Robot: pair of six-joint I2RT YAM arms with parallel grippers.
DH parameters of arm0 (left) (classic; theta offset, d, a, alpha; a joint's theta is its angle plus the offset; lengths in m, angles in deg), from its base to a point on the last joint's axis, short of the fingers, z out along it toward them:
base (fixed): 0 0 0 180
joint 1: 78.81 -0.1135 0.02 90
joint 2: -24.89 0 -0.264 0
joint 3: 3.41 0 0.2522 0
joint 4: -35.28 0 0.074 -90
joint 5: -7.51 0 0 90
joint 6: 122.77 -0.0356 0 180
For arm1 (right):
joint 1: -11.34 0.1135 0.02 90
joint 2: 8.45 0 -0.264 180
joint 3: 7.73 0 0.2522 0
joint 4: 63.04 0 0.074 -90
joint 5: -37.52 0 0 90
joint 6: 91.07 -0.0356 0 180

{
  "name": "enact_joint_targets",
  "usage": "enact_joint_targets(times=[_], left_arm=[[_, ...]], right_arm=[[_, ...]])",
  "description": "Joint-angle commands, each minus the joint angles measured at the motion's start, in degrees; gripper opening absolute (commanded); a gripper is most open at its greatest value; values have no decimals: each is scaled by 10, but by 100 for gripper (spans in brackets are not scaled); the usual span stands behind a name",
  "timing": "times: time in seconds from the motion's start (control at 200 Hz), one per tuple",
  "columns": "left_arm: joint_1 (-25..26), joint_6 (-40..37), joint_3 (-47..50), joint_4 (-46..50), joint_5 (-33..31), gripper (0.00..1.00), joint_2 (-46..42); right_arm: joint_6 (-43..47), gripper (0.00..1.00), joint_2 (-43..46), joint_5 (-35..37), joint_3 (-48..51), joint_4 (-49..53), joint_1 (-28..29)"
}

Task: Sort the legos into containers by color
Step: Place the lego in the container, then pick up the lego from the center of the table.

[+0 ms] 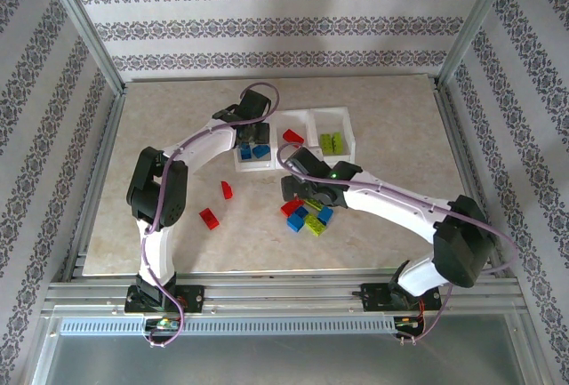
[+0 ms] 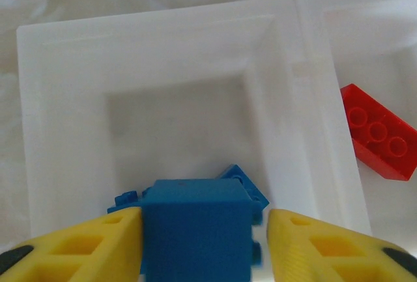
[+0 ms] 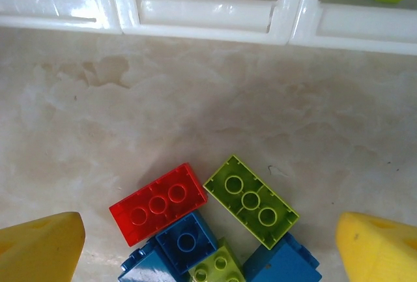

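Note:
My left gripper (image 1: 253, 136) hangs over the left bin (image 2: 156, 31) of the white row. A blue brick (image 2: 195, 230) sits between its yellow fingers (image 2: 98, 243); the left finger touches it and a thin gap shows at the right one. Another blue brick (image 2: 244, 184) lies below in that bin. The middle bin (image 1: 307, 118) holds a red brick (image 2: 378, 132), and the right bin (image 1: 348, 123) holds green bricks (image 1: 332, 143). My right gripper (image 1: 304, 196) stands wide open above a pile: a red brick (image 3: 158, 202), two green ones (image 3: 251, 200) and blue ones (image 3: 186, 239).
Two loose red bricks (image 1: 227, 190) (image 1: 209, 218) lie on the marble table left of the pile. The bins' near wall (image 3: 205, 12) runs a short way beyond the pile. Metal frame posts (image 1: 84, 25) and patterned walls close in the table.

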Motion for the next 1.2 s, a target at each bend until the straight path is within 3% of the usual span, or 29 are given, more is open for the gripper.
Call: enact_joint_targets(times=[0.0,0.35,0.605,1.199], left_arm=[[-8,1,-18,21,-11,56,-1],[-10,-2,4,22,-26,72,-63],[-19,9,79,4,-36,100,-165],[-71,61,335,-42,-66,100,-441]], right_arm=[[10,98,-16,-8,0,7,8],[31,98,-54,-34,-26,16,20],[52,98,-95,-62,-47,26,34],[58,91,-186,-83,-91,58,45]])
